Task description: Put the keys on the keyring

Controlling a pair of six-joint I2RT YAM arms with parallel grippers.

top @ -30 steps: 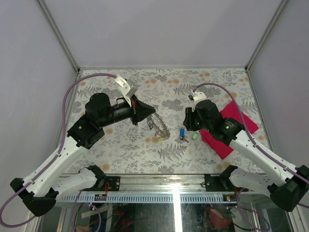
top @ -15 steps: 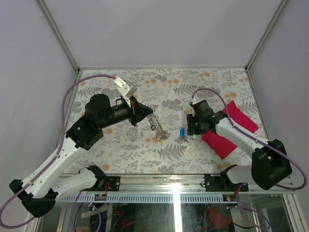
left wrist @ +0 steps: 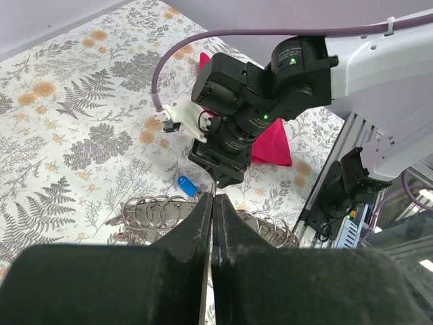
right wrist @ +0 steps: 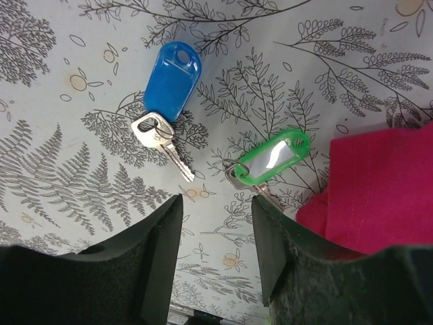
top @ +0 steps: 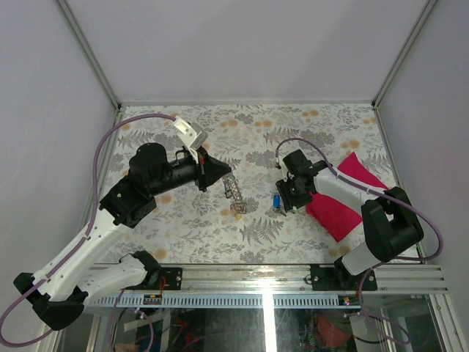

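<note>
Right wrist — two keys [right wrist: 172, 81] (blue, green)

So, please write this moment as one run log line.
left claw: shut on keyring | right claw: open over blue key and green key | neither threaded yet

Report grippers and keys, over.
Left gripper shut on keyring. Right gripper open, above blue key and green key, both lying loose. Red cloth right beside green key.

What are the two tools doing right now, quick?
Left tool: closed, pinching the grey metal keyring.
Right tool: open, empty, over the blue-tagged metal key and green-tagged metal key.
</note>
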